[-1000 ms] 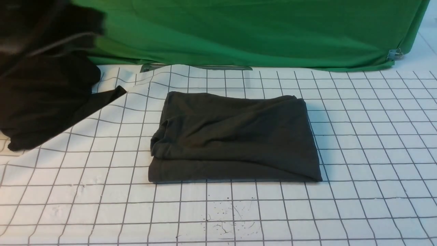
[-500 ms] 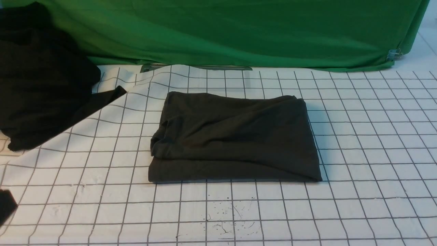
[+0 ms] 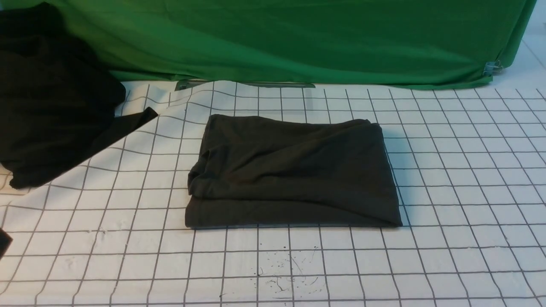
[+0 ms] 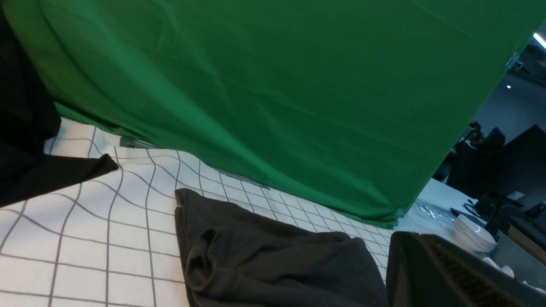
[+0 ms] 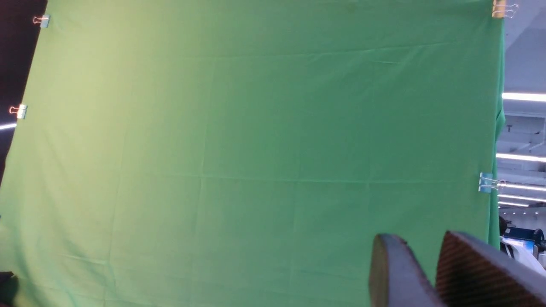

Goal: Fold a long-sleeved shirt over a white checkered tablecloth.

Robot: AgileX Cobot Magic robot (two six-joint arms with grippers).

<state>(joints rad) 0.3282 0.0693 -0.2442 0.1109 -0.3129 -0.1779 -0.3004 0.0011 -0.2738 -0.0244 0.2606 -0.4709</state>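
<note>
Two dark garments lie in the scene. At the far left, a blacker garment (image 3: 55,111) is heaped, one narrow end extending right over the white checkered tablecloth (image 3: 460,187). Near left, a dark tip of the left gripper (image 4: 409,238) enters the front view, well apart from both garments; its jaws are together. At centre, the long-sleeved shirt (image 3: 294,170) rests on the tablecloth, folded into a wide bundle, with creases across its upper layer and a bunched left edge. Behind it hangs a green cloth (image 3: 298,38), clipped at far right by a binder clip (image 3: 493,68). The right gripper (image 5: 413,256), seen in its wrist view before green cloth, has jaws slightly apart, holding nothing.
</note>
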